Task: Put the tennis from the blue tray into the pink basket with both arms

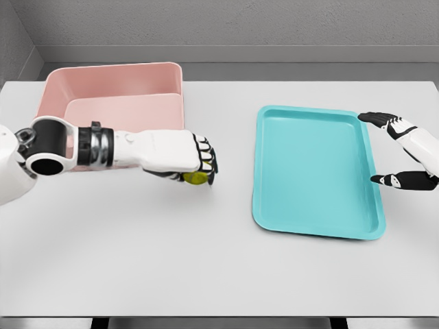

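Your left hand point(180, 156) grips the round yellow-green tennis ball point(195, 178) just beside the smooth pink basket point(113, 92); your right hand point(405, 151) spreads wide at the glossy rectangular blue tray point(312, 171).

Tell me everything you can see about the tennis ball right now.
Only a sliver of the tennis ball shows: a yellow-green curve peeking out beneath the curled fingers of the left hand, which grips it. Its felt and seam are hidden. It sits between the pink basket and the blue tray, nearer the basket, just off its front right corner. Whether it touches the white table cannot be told.
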Robot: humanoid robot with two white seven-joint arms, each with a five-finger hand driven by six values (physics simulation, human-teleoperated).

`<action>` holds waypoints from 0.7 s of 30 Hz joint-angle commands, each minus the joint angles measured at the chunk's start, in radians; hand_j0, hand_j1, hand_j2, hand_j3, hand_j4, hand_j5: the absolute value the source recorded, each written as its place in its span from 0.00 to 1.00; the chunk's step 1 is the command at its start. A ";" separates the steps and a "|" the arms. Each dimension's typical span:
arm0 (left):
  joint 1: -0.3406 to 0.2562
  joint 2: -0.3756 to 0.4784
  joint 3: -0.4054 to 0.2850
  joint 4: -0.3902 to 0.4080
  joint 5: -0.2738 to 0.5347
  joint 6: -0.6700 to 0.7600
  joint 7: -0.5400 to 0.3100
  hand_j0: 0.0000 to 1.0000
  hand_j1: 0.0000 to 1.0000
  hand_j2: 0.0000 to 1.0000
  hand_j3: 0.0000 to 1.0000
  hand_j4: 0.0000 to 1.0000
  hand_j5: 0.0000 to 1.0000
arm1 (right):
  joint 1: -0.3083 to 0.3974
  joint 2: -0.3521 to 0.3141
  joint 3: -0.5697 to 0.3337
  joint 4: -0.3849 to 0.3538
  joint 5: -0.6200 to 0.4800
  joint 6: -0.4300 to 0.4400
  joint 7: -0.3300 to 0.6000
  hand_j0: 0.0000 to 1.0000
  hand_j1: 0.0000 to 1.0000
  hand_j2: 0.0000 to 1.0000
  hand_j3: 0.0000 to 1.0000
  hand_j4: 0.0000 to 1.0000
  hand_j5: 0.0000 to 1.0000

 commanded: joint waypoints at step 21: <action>-0.130 0.179 0.110 0.259 0.094 0.002 0.001 0.59 0.59 0.59 0.59 0.59 0.59 | 0.000 -0.001 0.000 0.002 -0.007 0.003 0.000 1.00 1.00 1.00 1.00 1.00 1.00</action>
